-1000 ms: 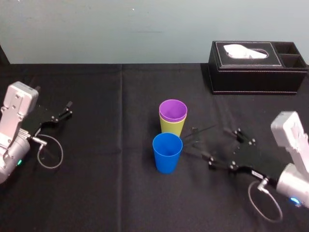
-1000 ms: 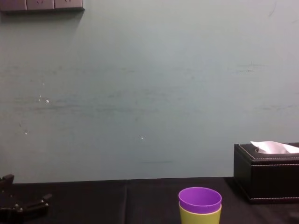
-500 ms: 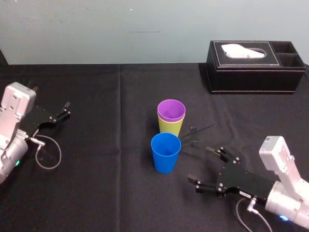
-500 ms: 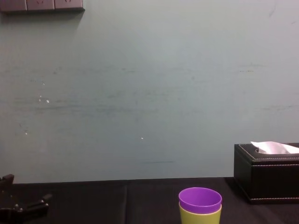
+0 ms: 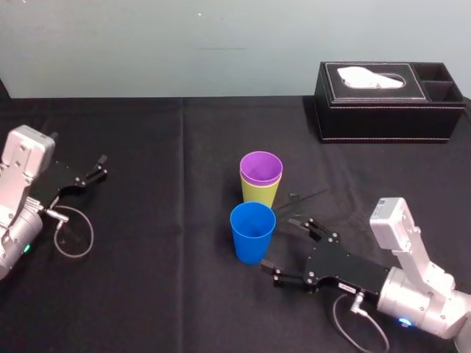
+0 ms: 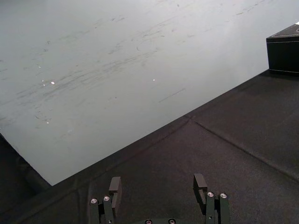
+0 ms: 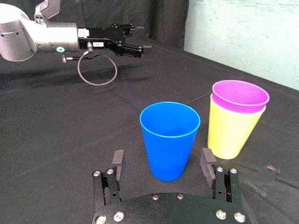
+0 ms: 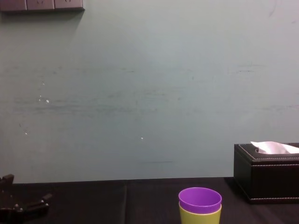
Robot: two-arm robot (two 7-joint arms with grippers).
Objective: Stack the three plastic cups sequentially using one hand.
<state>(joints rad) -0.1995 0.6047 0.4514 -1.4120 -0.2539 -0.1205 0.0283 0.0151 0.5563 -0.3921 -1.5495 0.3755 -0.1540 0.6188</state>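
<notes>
**Head view.** R gripper [image 5: 281, 243] has come in from the right over the last sec. and now sits low on the bench [image 5: 147, 279], just beside the blue cup [image 5: 252, 232]. The cups have not moved. The purple cup [image 5: 261, 168] is nested in the yellow-green cup [image 5: 261, 195], w/ the blue cup standing alone just in front of that pair. Judgement: stack 1 is done, and this move lines up the grasp on the last cup. Its fingers [image 5: 315, 230] are wide apart and empty. One tip is near the cup's base, the other off its right side, w/ no contact seen. L gripper [image 5: 99, 168] is parked far left. A black tissue box [image 5: 390, 103] stands at the rear right.

**L wrist view.** L gripper [image 6: 157, 186] fingers [image 6: 200, 183] are apart, w/ only bare bench [image 6: 233, 140] ahead of them.

**R wrist view.** The blue cup [image 7: 169, 140] stands upright, centred just ahead of the R gripper [image 7: 162, 161]. The fingers [image 7: 208, 161] are spread wider than the cup and do not touch it. The purple cup [image 7: 240, 95] sits in the yellow-green cup [image 7: 231, 130], close beside the blue one. L gripper [image 7: 133, 44] is well apart.

**Chest view.** The purple cup [image 8: 200, 199] and yellow-green cup [image 8: 200, 215] are in the same pos. as before. The tissue box [image 8: 266, 172] is at the right, and L gripper [image 8: 39, 201] is at the lower left.
</notes>
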